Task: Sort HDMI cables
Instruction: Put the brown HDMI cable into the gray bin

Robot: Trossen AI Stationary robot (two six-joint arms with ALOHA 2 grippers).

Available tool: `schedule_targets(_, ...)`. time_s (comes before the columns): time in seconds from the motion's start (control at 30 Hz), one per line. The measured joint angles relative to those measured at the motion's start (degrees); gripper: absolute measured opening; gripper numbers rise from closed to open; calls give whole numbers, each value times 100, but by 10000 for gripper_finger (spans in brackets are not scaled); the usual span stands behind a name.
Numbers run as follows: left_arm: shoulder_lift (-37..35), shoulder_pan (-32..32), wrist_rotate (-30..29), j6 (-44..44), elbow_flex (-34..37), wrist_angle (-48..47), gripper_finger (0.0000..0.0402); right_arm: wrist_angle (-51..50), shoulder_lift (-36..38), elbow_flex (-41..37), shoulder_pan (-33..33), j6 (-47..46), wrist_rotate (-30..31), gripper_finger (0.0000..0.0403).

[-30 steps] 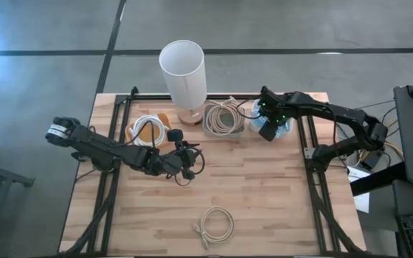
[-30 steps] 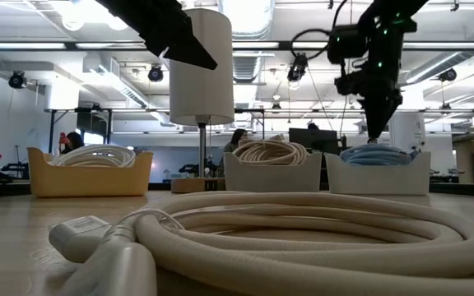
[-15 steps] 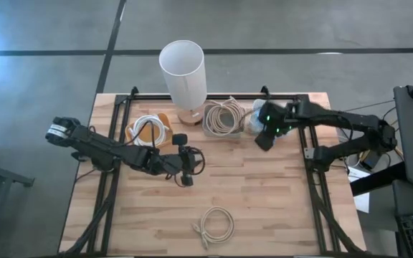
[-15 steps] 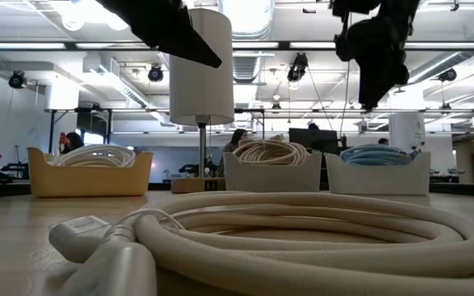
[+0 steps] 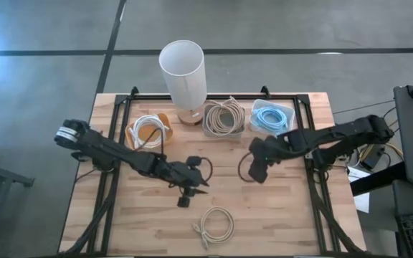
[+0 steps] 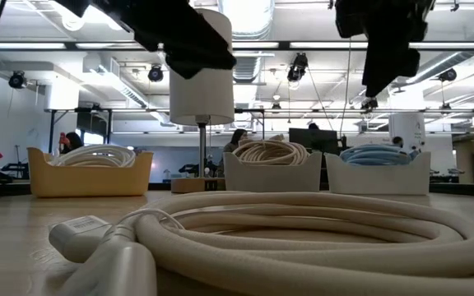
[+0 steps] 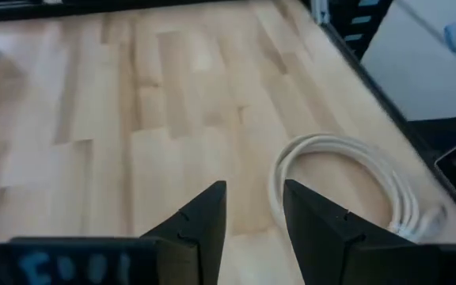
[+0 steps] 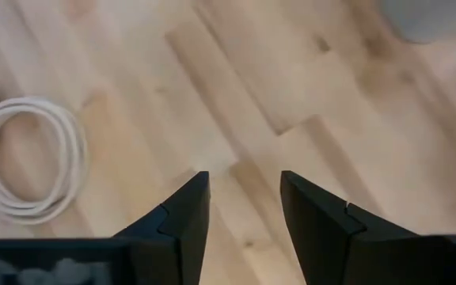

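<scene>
One beige HDMI cable coil (image 5: 216, 223) lies flat on the table near its near edge; it fills the low view's foreground (image 6: 303, 234). White coils sit in the orange tray (image 5: 148, 132), a beige coil in the grey tray (image 5: 224, 117), and a light blue coil in the white tray (image 5: 272, 117). My left gripper (image 5: 183, 200) hovers open above the table, just left of and beyond the loose coil (image 7: 355, 178). My right gripper (image 5: 255, 172) hovers open over the table's middle, with the same coil (image 8: 30, 162) farther off.
A tall white cylinder (image 5: 183, 72) stands at the far edge between the orange and grey trays. The three trays line the far edge (image 6: 271, 173). Bare wood (image 5: 278, 215) lies right of the loose coil. A black frame rail (image 5: 314, 179) runs along the table's right side.
My right gripper has risen from the light blue coil in the white tray and swung toward the near edge and the table's middle; that coil stays in its tray. My left gripper has moved toward the near edge, closer to the loose beige coil.
</scene>
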State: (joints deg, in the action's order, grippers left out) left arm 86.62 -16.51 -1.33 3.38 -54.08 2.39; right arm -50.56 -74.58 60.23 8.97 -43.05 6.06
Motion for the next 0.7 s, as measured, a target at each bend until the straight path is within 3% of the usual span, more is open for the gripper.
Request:
schedule_targets(0.43, 1458, -232, 402, 333, -4, 1558, 138, 19, -147, -13, 709, -353, 313, 150)
schedule_targets(0.7, 2208, -56, 1474, 528, -3, 2804, 138, 10, -158, -48, 704, -158, 315, 152)
